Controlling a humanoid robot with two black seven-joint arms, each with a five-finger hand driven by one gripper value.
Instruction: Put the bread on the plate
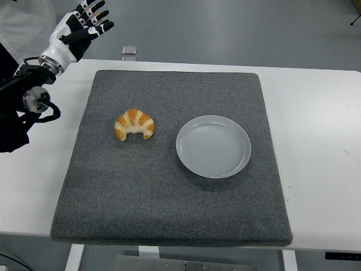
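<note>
From the head camera I see a white table (316, 113) with a large grey mat (169, 214) covering most of it. The bread (135, 124), a small crescent-shaped roll with a golden crust and paler stripes, lies on the mat's left half, its two tips pointing toward the near edge. Just to its right, apart from it and not touching, sits a round pale plate (213, 146) with nothing on it (so the bread is not yet on the plate). My left hand (84, 25) is up at the picture's top left corner, beyond the far left corner of the mat and well away from the bread; its fingers are spread and hold nothing. The black left arm (25, 96) comes in from the left edge, with a silvery joint and a loop of cable showing over the table's left side. I cannot see my right hand anywhere in this view. A small shiny thing (130, 51) lies past the table's far edge, on the grey floor (242, 28); it is too small to tell what it is.
</note>
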